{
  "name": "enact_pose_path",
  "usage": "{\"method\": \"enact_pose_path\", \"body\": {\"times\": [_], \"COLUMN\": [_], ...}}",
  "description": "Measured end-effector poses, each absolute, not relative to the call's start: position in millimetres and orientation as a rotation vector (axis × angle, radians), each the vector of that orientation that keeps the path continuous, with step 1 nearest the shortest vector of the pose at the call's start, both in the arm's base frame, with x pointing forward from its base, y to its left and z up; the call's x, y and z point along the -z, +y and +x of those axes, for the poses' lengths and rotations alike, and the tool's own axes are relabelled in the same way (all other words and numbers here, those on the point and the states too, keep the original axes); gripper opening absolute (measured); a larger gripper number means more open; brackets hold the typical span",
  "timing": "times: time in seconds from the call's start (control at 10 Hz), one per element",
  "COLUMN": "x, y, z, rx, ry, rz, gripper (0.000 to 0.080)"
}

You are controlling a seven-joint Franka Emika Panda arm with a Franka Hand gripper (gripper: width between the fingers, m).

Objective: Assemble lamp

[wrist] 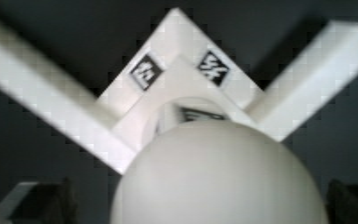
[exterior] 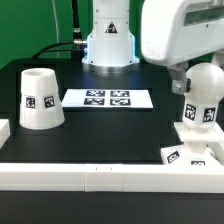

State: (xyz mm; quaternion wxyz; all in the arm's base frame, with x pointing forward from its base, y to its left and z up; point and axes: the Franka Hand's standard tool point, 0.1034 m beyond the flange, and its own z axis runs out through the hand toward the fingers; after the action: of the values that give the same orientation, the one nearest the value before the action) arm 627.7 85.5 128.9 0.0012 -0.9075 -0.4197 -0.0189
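The bulb [exterior: 203, 97] stands upright on the base [exterior: 192, 152] by the tabletop's [exterior: 110, 135] front edge, at the exterior view's right corner. The fingers [exterior: 182, 81] flank its top, but they do not clamp it. Seating it probably needs a centred, vertical grip and turning without tilt.

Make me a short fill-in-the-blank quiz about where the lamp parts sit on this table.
1. The shade stands at the exterior view's ____ side.
2. The marker board shows ____ tags.
3. The bulb stands upright over the ____.
Missing words: left; four; base.
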Motion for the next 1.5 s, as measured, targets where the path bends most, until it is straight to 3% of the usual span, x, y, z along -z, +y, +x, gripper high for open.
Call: {"method": "enact_pose_path", "body": {"times": [0.7, 1.2, 1.3, 1.5], "x": [-120.1, -120.7, -120.7, -120.7], "y": [95, 95, 94, 94], "z": [626, 628, 628, 628], "rx": [-0.003, -0.021, -0.022, -0.020], "ry": [-2.130, -2.347, -2.347, -2.327], "rz": [-2.378, -2.186, -2.186, -2.207], "gripper": [0.0698, 0.0698, 0.0574, 0.0576]}}
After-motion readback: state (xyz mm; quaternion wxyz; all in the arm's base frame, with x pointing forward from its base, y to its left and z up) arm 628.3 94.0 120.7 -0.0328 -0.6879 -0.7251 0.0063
